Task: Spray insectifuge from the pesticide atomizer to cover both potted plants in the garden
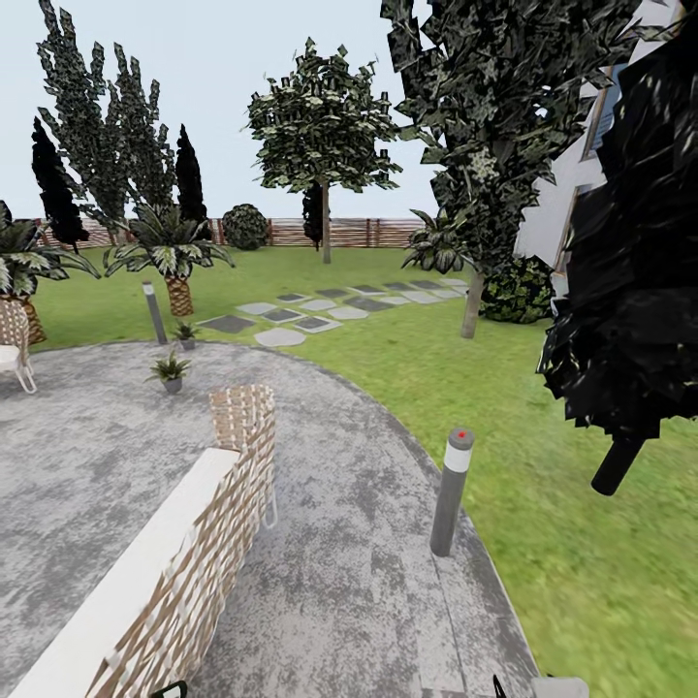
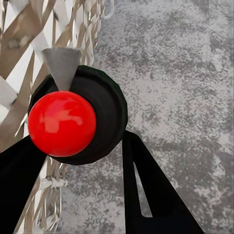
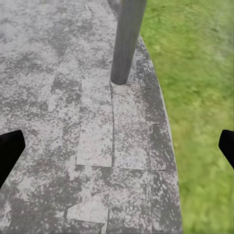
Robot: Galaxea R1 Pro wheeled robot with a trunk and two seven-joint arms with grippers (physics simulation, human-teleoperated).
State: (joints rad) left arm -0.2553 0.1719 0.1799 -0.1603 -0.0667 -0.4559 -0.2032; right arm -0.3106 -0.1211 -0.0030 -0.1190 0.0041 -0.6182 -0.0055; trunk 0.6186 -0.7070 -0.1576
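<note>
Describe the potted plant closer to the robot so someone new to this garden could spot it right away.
Start at the round grey paved patio and look to its far edge, past the wicker chair. There a low rosette of pointed green leaves in a small grey pot, the nearer potted plant, stands on the paving. Its twin, the farther potted plant, stands behind it beside a grey lamp post.

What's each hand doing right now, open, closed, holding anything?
Left hand: closed on the pesticide atomizer, seen from above with its red cap.
Right hand: open, empty, above the patio edge near a bollard lamp post.
</note>
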